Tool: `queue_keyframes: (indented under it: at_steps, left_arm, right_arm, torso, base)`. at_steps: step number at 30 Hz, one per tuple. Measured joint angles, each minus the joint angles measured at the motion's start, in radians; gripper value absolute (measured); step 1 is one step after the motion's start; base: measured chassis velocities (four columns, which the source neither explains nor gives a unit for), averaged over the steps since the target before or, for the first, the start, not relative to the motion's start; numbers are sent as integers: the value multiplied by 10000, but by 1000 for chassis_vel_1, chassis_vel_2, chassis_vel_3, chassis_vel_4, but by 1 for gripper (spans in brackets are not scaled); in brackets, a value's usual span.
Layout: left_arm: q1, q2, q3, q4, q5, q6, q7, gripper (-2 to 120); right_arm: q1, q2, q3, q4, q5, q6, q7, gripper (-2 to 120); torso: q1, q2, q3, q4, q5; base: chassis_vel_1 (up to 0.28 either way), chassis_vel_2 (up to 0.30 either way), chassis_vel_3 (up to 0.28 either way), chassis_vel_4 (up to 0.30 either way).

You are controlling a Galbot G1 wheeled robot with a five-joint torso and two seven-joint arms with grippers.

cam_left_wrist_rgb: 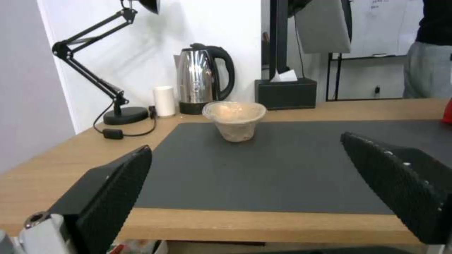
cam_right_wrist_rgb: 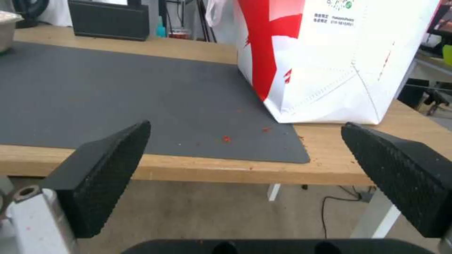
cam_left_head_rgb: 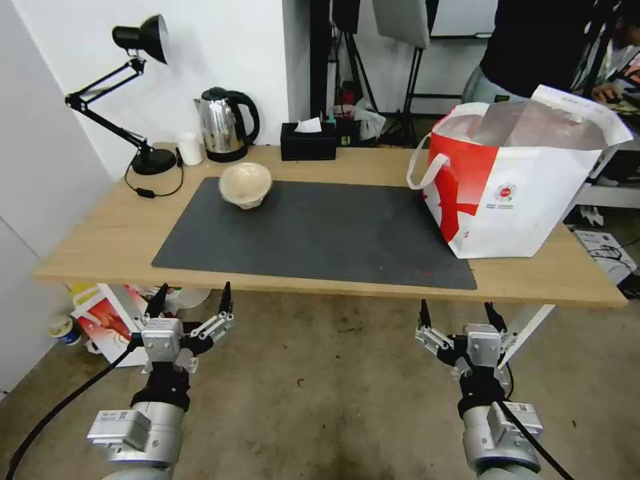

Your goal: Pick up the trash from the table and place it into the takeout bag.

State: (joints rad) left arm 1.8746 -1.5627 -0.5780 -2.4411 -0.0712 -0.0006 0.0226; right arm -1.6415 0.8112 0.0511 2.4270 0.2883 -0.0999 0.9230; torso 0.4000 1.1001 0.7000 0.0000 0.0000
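i've got both arms parked low in front of the table (cam_left_head_rgb: 100, 233). the left gripper (cam_left_head_rgb: 193, 298) and right gripper (cam_left_head_rgb: 460, 313) have their fingers spread wide, holding nothing. one beige paper bowl (cam_left_head_rgb: 245, 185) stands upright at the far left corner of the dark mat (cam_left_head_rgb: 320, 233) — well apart from the takeout bag (cam_left_head_rgb: 513, 193), which stands open on the table's right end, partly on the mat's edge.

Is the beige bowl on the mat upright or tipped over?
Upright. The bowl stands on its narrow base on the mat, rim up and level, with a clear cover over the mouth. Contents: cannot tell.
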Motion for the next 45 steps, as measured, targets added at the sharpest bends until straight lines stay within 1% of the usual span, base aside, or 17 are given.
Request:
queue_keyframes:
  at_steps: [11, 24, 29, 31, 32, 33, 34, 35, 36, 37, 38, 40, 41, 42, 45]
  left_arm:
    - [-38, 21, -8, 53, -11, 12, 3, 100]
    - [-50, 64, -127, -22, -162, 29, 3, 100]
    - [-82, 271, -240, -204, -606, 75, -89, 100]
    - [-188, 564, -509, -387, -1167, 321, -216, 100]
    - [-258, 844, -707, -526, -1783, 567, -388, 100]
    - [-258, 844, -707, -526, -1783, 567, -388, 100]
    - [-348, 1367, -1073, -586, -3139, 999, -851, 100]
    - [-509, 1807, -1434, -587, -4168, 1136, -1215, 100]
    - [-691, 2358, -1828, -588, -5264, 1186, -1652, 100]
    - [-788, 2660, -1975, -588, -5932, 1190, -1889, 100]
    - [-788, 2660, -1975, -588, -5932, 1190, -1889, 100]
    - [-978, 3119, -2136, -618, -6941, 1232, -2276, 100]
    - [-1082, 3291, -2179, -617, -7366, 1261, -2500, 100]
    - [-1082, 3291, -2179, -617, -7366, 1261, -2500, 100]
    - [-1715, 3795, -2147, -603, -8260, 1397, -2895, 100]
  right_arm:
    - [69, 102, -29, -136, -224, -202, 310, 100]
    - [75, 107, -37, -136, -226, -209, 318, 100]
    - [75, 105, -37, -136, -226, -209, 318, 100]
    - [75, 105, -37, -135, -226, -209, 316, 100]
    - [74, 105, -38, -134, -226, -209, 314, 100]
    - [74, 105, -38, -134, -226, -209, 314, 100]
    - [74, 105, -37, -134, -226, -209, 314, 100]
    - [74, 105, -38, -133, -226, -208, 312, 100]
    - [73, 104, -38, -132, -226, -207, 312, 100]
    - [73, 105, -39, -131, -226, -206, 311, 100]
    - [73, 105, -39, -131, -226, -206, 311, 100]
    - [74, 105, -38, -129, -225, -205, 309, 100]
    - [73, 105, -38, -128, -225, -204, 309, 100]
    - [73, 105, -38, -128, -225, -204, 309, 100]
    - [74, 105, -38, -128, -224, -202, 308, 100]
  torso:
    - [0, 0, 0, 0, 0]
    - [0, 0, 0, 0, -1]
    - [0, 0, 0, 0, -1]
    - [0, -1, 0, 0, -1]
    - [0, 0, -1, 0, -2]
    - [0, 0, -1, 0, -2]
    - [0, -1, 0, 0, -2]
    - [0, 0, 0, 1, -3]
    - [0, -1, 0, -3, -4]
    - [1, -1, 0, 0, -3]
    - [1, -1, 0, 0, -3]
    - [0, -1, 0, -4, -2]
    - [0, 0, 0, 2, -2]
    - [0, 0, 0, 2, -2]
    - [0, 0, 0, 2, -1]
  base:
    - [0, 0, 0, 0]
    - [0, 0, 0, 0]
    - [0, 0, 0, 0]
    - [0, 0, 0, 0]
    - [0, 0, 0, 0]
    - [0, 0, 0, 0]
    - [0, 0, 0, 0]
    - [0, 0, 0, 0]
    - [0, 0, 0, 0]
    - [0, 0, 0, 0]
    - [0, 0, 0, 0]
    - [0, 0, 0, 0]
    - [0, 0, 0, 0]
    - [0, 0, 0, 0]
    - [0, 0, 0, 0]
